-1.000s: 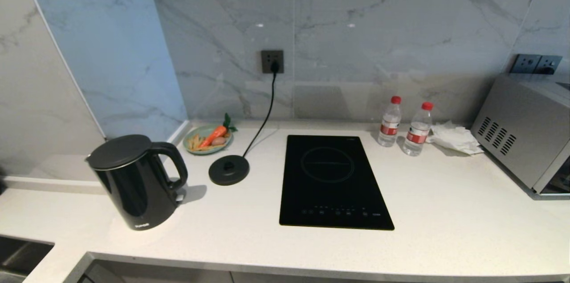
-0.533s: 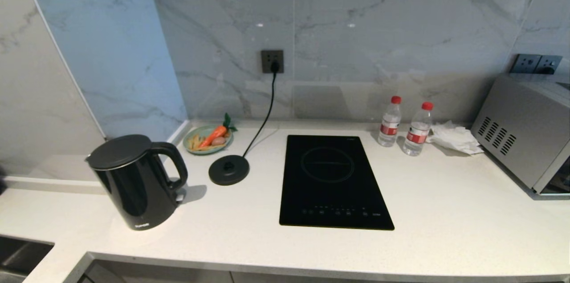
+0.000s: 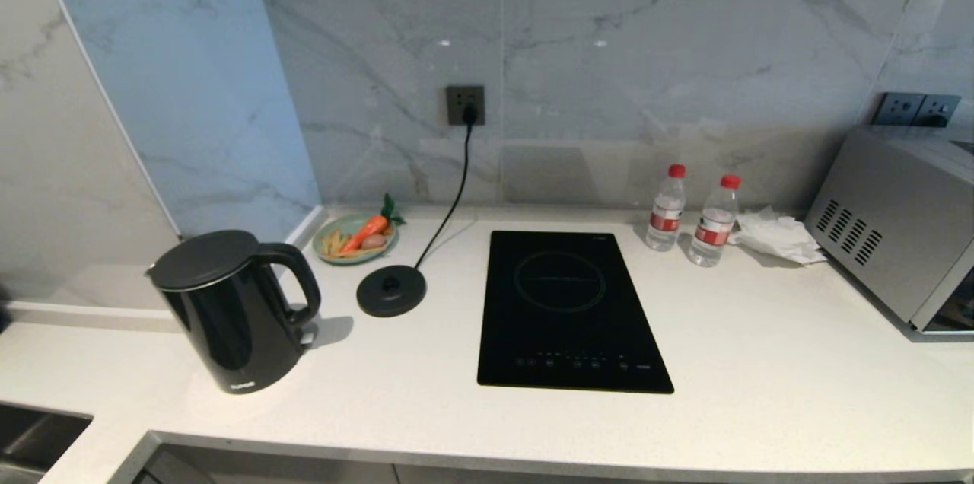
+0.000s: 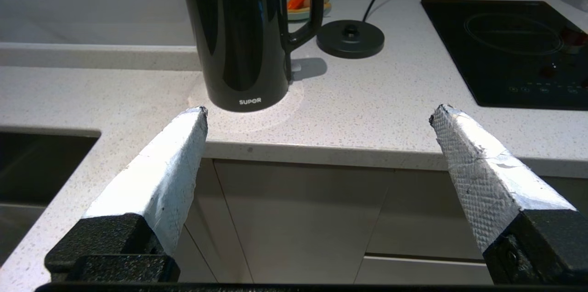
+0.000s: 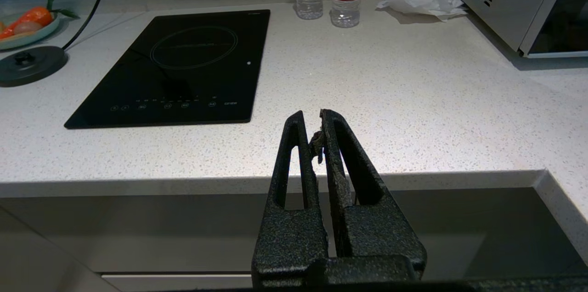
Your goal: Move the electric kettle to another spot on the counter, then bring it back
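The glossy black electric kettle (image 3: 232, 309) stands upright on the white speckled counter (image 3: 761, 393) at the front left, its handle turned toward the round black base disc (image 3: 391, 291). The left wrist view has the kettle (image 4: 243, 39) beyond the counter's front edge. My left gripper (image 4: 319, 113) hangs open in front of that edge, short of the kettle, nothing between its white-padded fingers. In front of the counter edge to the right of the hob, my right gripper (image 5: 312, 120) is shut and empty. Neither arm shows in the head view.
A black induction hob (image 3: 567, 309) is set into the middle of the counter. A green plate of toy food (image 3: 356, 238) sits at the back wall, two water bottles (image 3: 689, 214) and crumpled paper (image 3: 776, 235) at the back right, a microwave (image 3: 898, 221) far right. A sink (image 3: 30, 434) lies at the front left.
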You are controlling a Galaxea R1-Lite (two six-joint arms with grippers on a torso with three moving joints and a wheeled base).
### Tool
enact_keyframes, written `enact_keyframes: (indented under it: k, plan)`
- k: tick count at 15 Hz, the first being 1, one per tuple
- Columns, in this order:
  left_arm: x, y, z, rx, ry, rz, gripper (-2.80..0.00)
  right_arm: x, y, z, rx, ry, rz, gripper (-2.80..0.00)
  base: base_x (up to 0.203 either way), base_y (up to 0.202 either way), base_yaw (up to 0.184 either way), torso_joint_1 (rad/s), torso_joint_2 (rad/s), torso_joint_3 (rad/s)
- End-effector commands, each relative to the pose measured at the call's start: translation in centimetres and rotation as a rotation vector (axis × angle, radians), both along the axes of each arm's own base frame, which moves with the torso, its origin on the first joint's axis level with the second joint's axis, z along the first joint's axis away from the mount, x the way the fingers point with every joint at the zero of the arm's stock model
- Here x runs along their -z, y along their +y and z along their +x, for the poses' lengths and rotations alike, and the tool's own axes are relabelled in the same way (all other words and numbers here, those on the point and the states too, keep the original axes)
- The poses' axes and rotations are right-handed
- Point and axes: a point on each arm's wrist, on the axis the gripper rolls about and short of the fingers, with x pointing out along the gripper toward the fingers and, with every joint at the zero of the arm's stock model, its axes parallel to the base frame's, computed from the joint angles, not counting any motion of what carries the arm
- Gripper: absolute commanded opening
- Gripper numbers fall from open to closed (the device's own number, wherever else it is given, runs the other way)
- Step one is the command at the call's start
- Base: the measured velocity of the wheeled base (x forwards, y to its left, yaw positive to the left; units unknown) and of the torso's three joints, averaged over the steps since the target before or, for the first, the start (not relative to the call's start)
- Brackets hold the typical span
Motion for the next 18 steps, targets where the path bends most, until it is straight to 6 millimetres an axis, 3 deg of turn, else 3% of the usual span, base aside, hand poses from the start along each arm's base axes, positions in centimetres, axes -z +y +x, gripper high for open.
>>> enact_keyframes:
  k: [1,2,3,18]
  plan:
    - [0.02,0.0,0.01,-0.001,-0.001,0.0,0.0,0.0,0.0,0.0,0.0,-0.001,0.0,-2.8,0.0,0.0,0.0,0.0,0.0,0.0]
    - [0.02,0.0,0.01,-0.001,-0.001,0.0,0.0,0.01,0.0,0.0,0.0,0.001,0.0,-2.8,0.0,0.0,0.0,0.0,0.0,0.0]
    - [0.02,0.0,0.01,-0.001,-0.001,0.0,-2.8,0.0,0.0,0.0,0.0,-0.001,0.0,-2.8,0.0,0.0,0.0,0.0,0.0,0.0]
    - [0.02,0.0,0.01,-0.001,-0.001,0.0,-2.8,0.01,0.0,0.0,0.0,0.001,0.0,-2.8,0.0,0.0,0.0,0.0,0.0,0.0]
